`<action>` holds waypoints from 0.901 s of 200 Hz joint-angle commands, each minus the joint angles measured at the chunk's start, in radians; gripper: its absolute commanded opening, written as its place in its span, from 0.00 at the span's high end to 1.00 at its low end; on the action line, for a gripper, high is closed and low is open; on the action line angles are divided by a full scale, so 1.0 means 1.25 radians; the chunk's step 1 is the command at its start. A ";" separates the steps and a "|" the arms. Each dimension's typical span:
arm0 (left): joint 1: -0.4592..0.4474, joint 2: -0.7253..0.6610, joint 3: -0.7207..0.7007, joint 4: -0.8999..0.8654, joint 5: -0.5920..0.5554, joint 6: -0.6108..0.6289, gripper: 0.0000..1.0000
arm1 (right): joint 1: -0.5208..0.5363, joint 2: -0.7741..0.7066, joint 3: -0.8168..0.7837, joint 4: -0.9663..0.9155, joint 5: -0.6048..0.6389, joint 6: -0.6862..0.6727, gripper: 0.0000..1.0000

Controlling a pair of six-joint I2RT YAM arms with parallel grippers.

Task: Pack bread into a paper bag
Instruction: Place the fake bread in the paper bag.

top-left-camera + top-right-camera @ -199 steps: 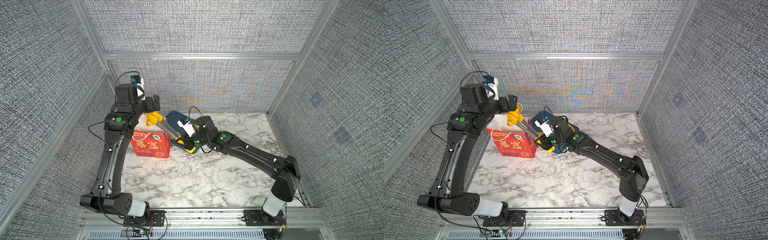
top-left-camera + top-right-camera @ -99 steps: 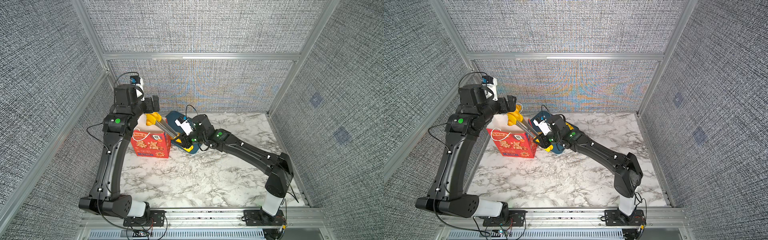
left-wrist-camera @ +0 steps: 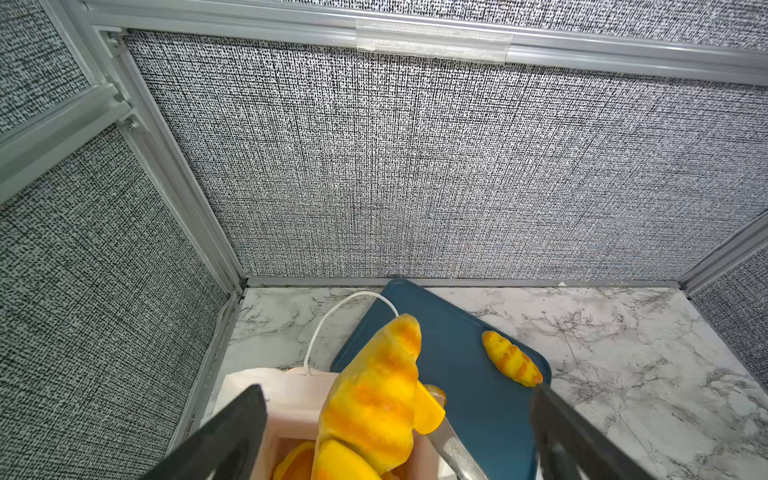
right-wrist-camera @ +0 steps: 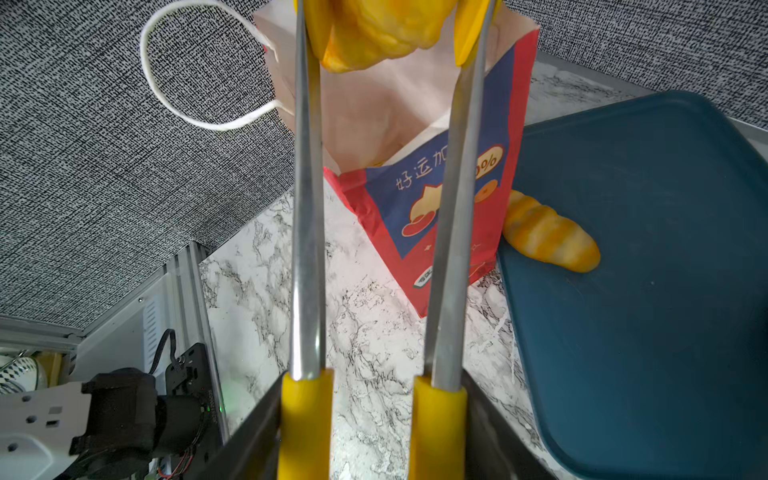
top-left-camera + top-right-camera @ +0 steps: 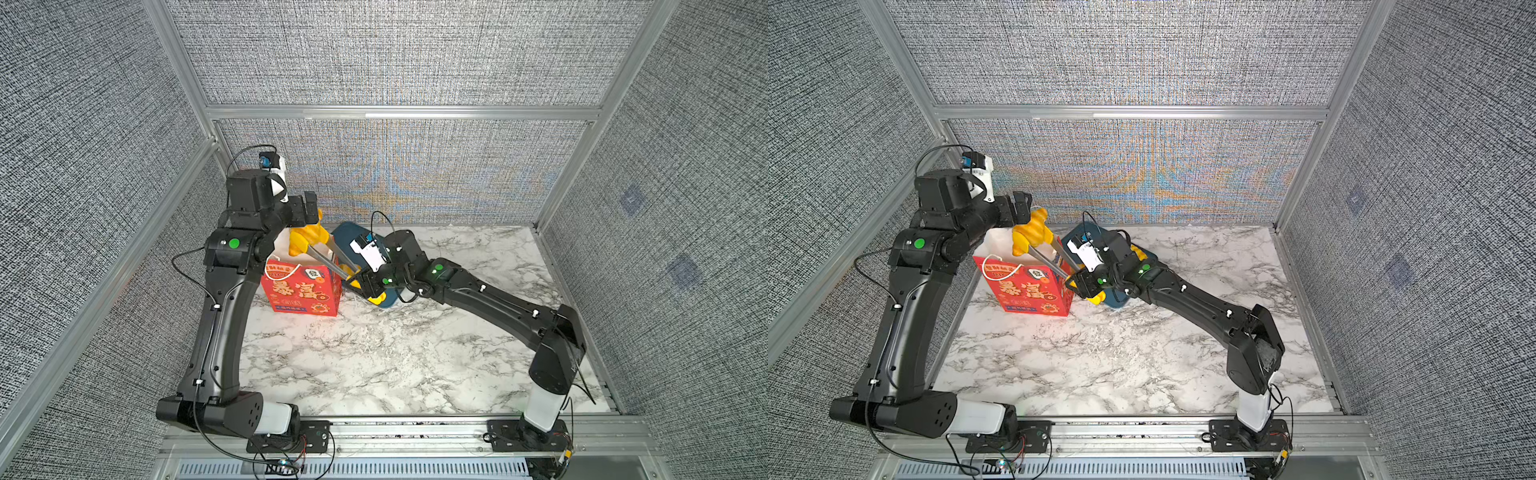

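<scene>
A striped golden croissant (image 5: 309, 239) (image 5: 1032, 232) (image 3: 374, 399) (image 4: 374, 37) hangs over the mouth of the red paper bag (image 5: 301, 291) (image 5: 1027, 291) (image 4: 494, 174). It sits between the yellow tips of metal tongs (image 5: 328, 262) (image 4: 307, 249). One tip touches it and a narrow gap shows beside the other. My right gripper (image 5: 361, 278) (image 5: 1084, 282) (image 4: 370, 415) holds the tongs' yellow handles. My left gripper (image 5: 309, 208) (image 5: 1021, 205) (image 3: 397, 388) stands open above the bag's far rim, gripping nothing. More bread (image 3: 295, 461) lies inside the bag.
A dark blue tray (image 5: 345, 232) (image 3: 469, 374) (image 4: 644, 291) lies right of the bag, against it. Two striped rolls lie on the tray. The back wall stands close behind the bag and tray. A white cord handle (image 4: 166, 99) loops off the bag's rim.
My right gripper has shifted slightly toward the bag, and the tong arms have spread apart. The croissant stays over the bag's mouth. The left arm has barely moved.
</scene>
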 commanded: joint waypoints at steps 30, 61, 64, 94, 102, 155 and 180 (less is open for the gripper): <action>0.001 -0.003 0.000 0.003 -0.003 0.009 0.00 | 0.000 -0.008 0.006 0.038 0.032 -0.001 0.38; 0.001 -0.005 -0.002 0.003 -0.004 0.011 0.00 | 0.000 -0.013 0.003 0.042 0.048 0.004 0.37; 0.001 -0.006 -0.003 0.003 -0.004 0.011 0.00 | 0.000 -0.014 0.003 0.042 0.051 0.006 0.37; 0.001 -0.005 -0.002 0.004 -0.004 0.011 0.00 | -0.002 -0.038 -0.019 0.061 0.078 0.013 0.37; 0.001 -0.006 -0.002 0.004 -0.004 0.012 0.00 | -0.003 -0.049 -0.029 0.071 0.091 0.015 0.37; 0.001 -0.010 -0.005 0.006 -0.007 0.013 0.00 | -0.062 -0.137 -0.102 0.075 0.165 0.026 0.37; 0.001 -0.010 -0.003 0.012 -0.006 0.012 0.00 | -0.116 -0.177 -0.161 0.066 0.183 0.024 0.36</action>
